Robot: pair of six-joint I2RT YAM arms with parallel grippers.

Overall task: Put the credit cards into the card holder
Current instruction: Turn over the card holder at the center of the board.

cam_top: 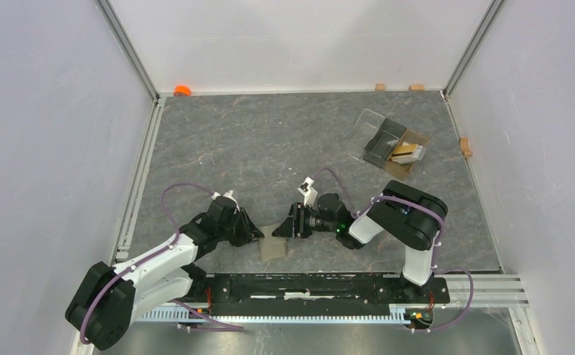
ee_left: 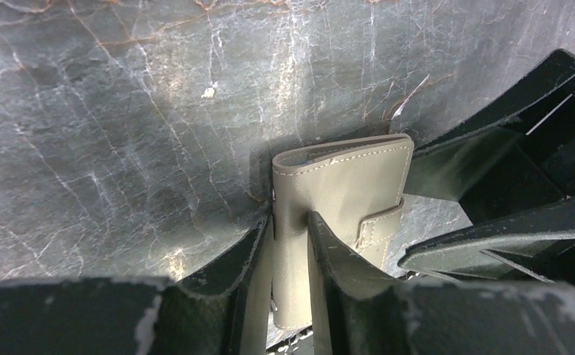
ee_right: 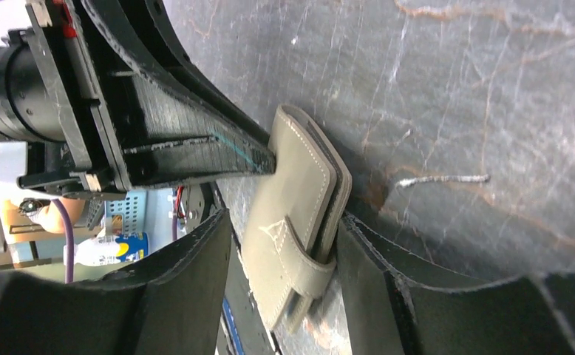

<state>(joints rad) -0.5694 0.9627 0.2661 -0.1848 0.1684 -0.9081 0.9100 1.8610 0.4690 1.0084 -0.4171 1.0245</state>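
The olive-khaki card holder (cam_top: 273, 248) lies closed, its tab flap fastened, at the near edge of the table between the two arms. My left gripper (cam_top: 253, 234) is shut on the holder's left edge; in the left wrist view both fingers press on the card holder (ee_left: 344, 185). My right gripper (cam_top: 287, 225) stands open astride the card holder (ee_right: 292, 214) at its tab end. One finger (ee_right: 377, 259) touches the tab side and the other finger (ee_right: 196, 274) is apart from it. The tan-gold credit cards (cam_top: 406, 152) lie in an open brown box at the back right.
The brown box (cam_top: 373, 127) has a dark tray and clear plastic beside it. An orange object (cam_top: 182, 90) sits at the back left corner. Small wooden blocks (cam_top: 380, 86) line the back wall, and one block (cam_top: 465, 146) is by the right wall. A black rail (cam_top: 321, 285) runs along the near edge.
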